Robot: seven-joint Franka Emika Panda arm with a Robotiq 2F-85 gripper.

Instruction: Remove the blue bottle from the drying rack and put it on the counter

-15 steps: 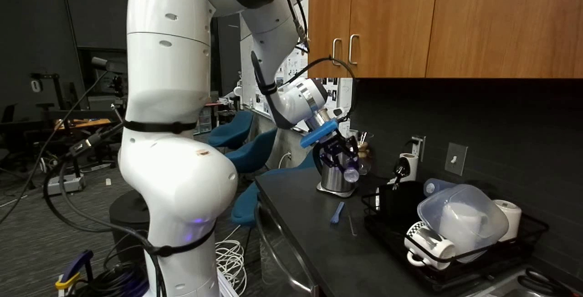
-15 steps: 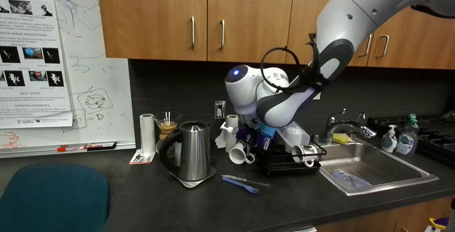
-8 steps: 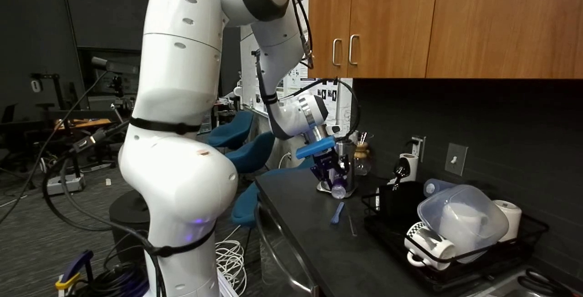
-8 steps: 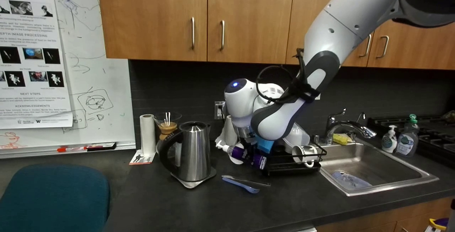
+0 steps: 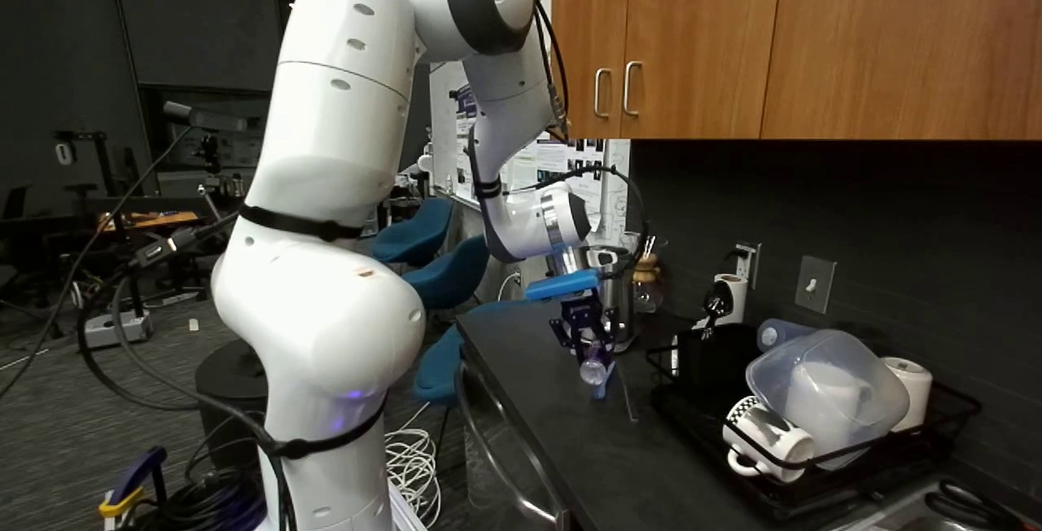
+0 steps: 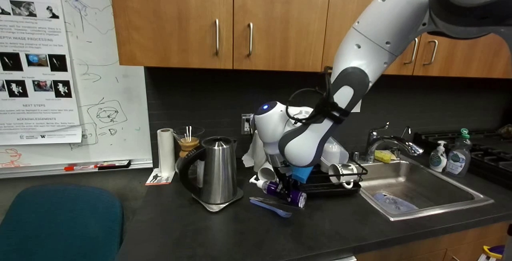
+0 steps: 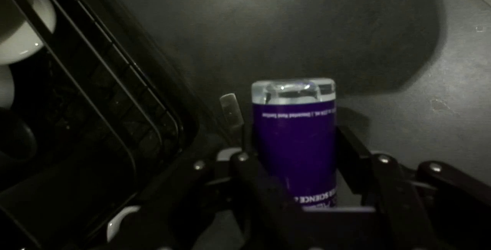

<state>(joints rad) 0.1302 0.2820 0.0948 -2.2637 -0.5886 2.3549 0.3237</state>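
Observation:
The blue bottle [image 6: 297,198] is blue-violet with a clear base and a white pump. It lies on its side in my gripper [image 6: 285,191], low over the counter [image 6: 208,233]. I cannot tell whether it touches the counter. In the wrist view my gripper [image 7: 294,150] is shut on the bottle [image 7: 295,135], a finger on each side; the pump end is hidden. The bottle's clear base [image 5: 593,371] faces out below my gripper [image 5: 588,344] in an exterior view. The black drying rack [image 6: 322,189] stands beside the bottle, which is outside it; the rack's wires [image 7: 132,66] show in the wrist view.
A steel kettle [image 6: 219,173] stands on the counter. A blue fork [image 6: 271,208] and a knife [image 7: 231,108] lie near the bottle. The rack holds a patterned mug [image 5: 765,441], a translucent bowl [image 5: 830,384] and a blue cylinder [image 5: 781,334]. A sink [image 6: 412,181] lies beyond the rack.
My gripper has moved down toward the counter with the blue bottle held in it. The bottle has come down near the fork and knife.

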